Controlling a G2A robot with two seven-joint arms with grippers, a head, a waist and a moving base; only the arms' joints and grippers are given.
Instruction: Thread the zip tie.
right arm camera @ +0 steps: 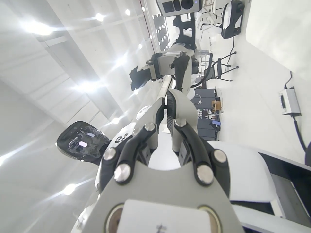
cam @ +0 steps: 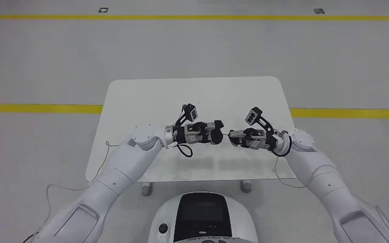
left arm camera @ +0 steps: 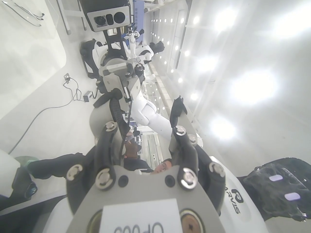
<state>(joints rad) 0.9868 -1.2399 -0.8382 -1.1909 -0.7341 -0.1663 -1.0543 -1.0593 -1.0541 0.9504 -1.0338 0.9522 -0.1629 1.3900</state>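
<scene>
Zip tie (cam: 225,132) faint btw L end effector (cam: 218,134), R end effector (cam: 233,138).

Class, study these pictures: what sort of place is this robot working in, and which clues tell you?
Probably a robotics lab or test hall: a white table on bare floor marked with yellow lines, plus a cabled power box on the floor.

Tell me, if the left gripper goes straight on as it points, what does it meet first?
Probably the right gripper, which faces the left gripper tip to tip across a small gap.
</scene>
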